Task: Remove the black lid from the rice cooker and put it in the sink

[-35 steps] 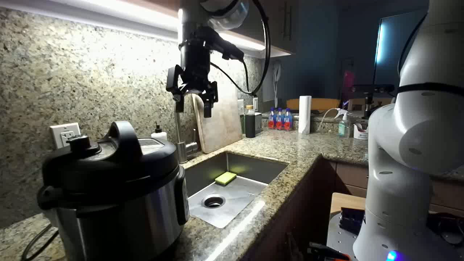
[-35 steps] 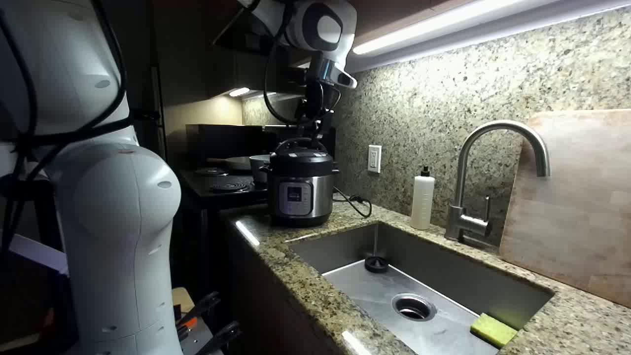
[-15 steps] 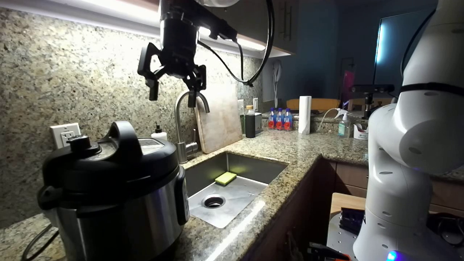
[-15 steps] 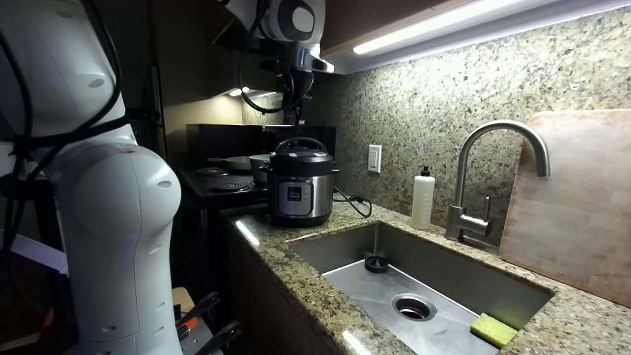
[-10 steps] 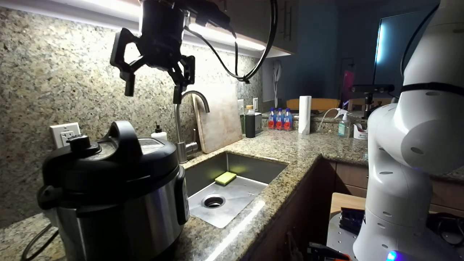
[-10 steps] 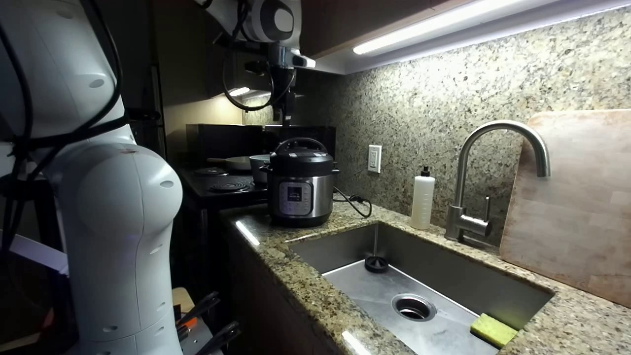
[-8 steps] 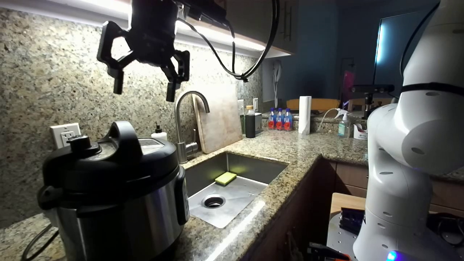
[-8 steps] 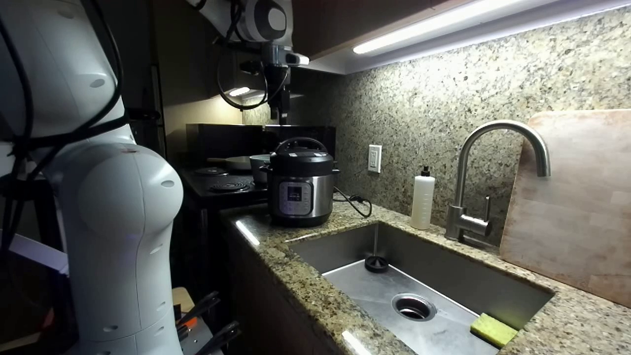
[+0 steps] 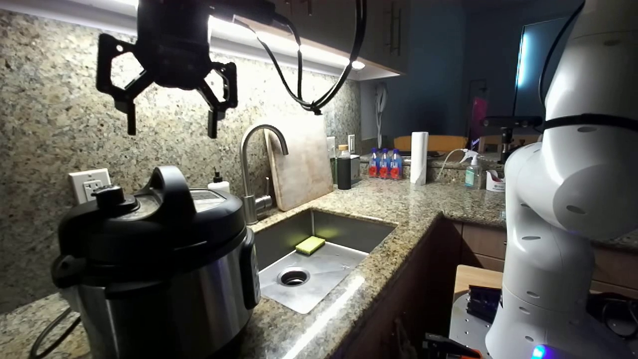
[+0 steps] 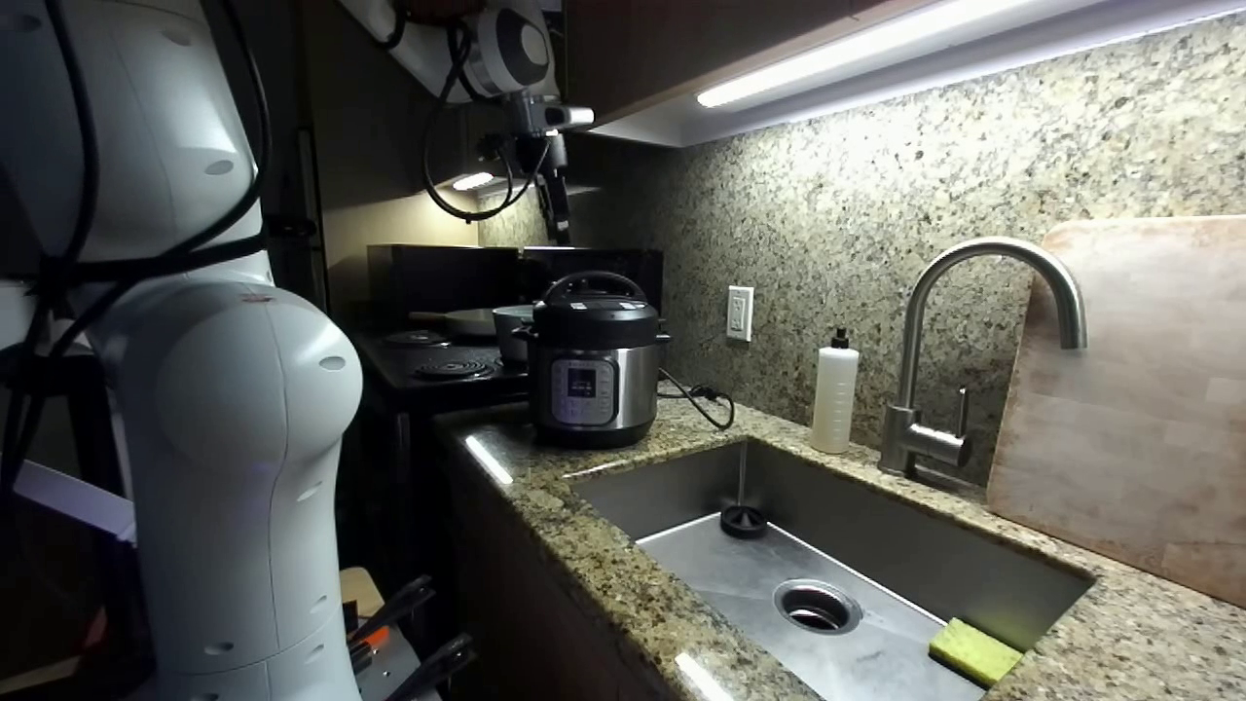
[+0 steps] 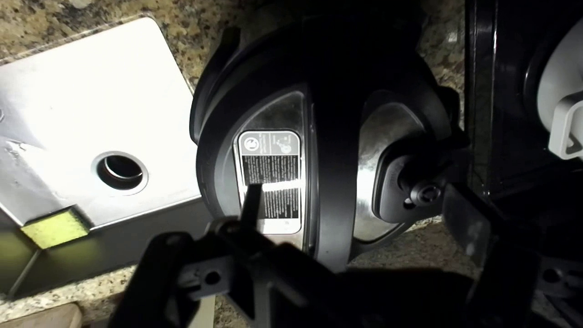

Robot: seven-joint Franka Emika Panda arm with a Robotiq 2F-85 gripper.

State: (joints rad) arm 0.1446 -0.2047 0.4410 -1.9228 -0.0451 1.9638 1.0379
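A robot gripper [image 9: 172,133] hangs over a rice cooker [image 9: 184,309] in a kitchen, its two fingers [image 9: 131,119] spread wide, apart from the black lid [image 9: 149,234] below. The lid sits in place on top of the cooker, its arched handle [image 9: 175,197] upright; the wrist view, looking down, shows a printed label [image 11: 273,171] on one side of that handle and a round valve [image 11: 427,193] on the other. Just beside the cooker — set into a speckled stone surface [image 9: 389,202] — lies the steel sink [image 10: 876,526], a yellow sponge [image 9: 310,245] in one corner and a round black piece [image 10: 743,522] near another. A curved faucet [image 10: 911,350] rises at the sink's back edge, between a white bottle [image 10: 834,399] and a cutting board [image 10: 1129,389] leaning against the wall [image 10: 876,195]. Farther along the surface, three water bottles [image 9: 384,165] stand in a row near a roll of paper towels [image 9: 418,158]. In an exterior view, a pot [image 10: 512,339] and a pan [image 10: 473,321] show on the stove [image 10: 394,362] next to the cooker.
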